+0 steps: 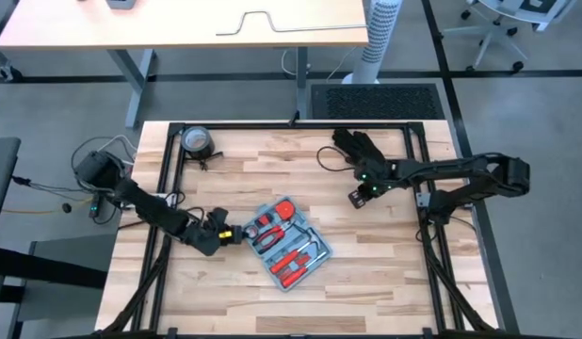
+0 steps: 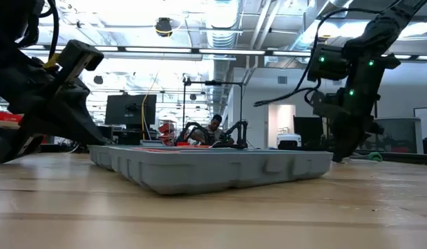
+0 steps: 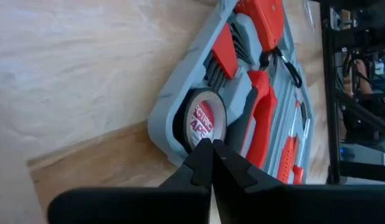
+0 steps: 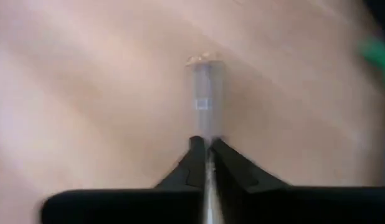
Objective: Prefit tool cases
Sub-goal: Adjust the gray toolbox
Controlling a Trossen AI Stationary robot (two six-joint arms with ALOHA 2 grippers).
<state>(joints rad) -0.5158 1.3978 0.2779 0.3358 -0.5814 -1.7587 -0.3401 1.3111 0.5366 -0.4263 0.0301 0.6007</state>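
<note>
The light-blue tool case [image 1: 289,247] lies open and flat on the wooden table, holding red-handled tools and a roll of tape [image 3: 202,119] in its grey slots. My left gripper [image 1: 227,232] is shut at the case's left corner, its tips right at the tape roll's rim [image 3: 212,147]. My right gripper [image 1: 359,196] hangs to the case's right, pointing down at the table [image 2: 338,155], shut on a small pale cylinder [image 4: 205,99]. My left gripper's shut fingertips [image 3: 204,155] stand against the lower rim of the tape roll in the case's corner slot; whether they touch it I cannot tell. My right gripper pinches one end of the small pale cylinder [image 4: 205,132] between its fingertips. The cylinder sticks straight out beyond the tips, in line with the fingers, over bare wood.
A black glove [image 1: 357,146] lies at the table's far right, just behind my right gripper. A round metal object [image 1: 197,141] sits at the far left corner. A black frame [image 1: 423,202] runs around the table. Bare wood lies near the front edge.
</note>
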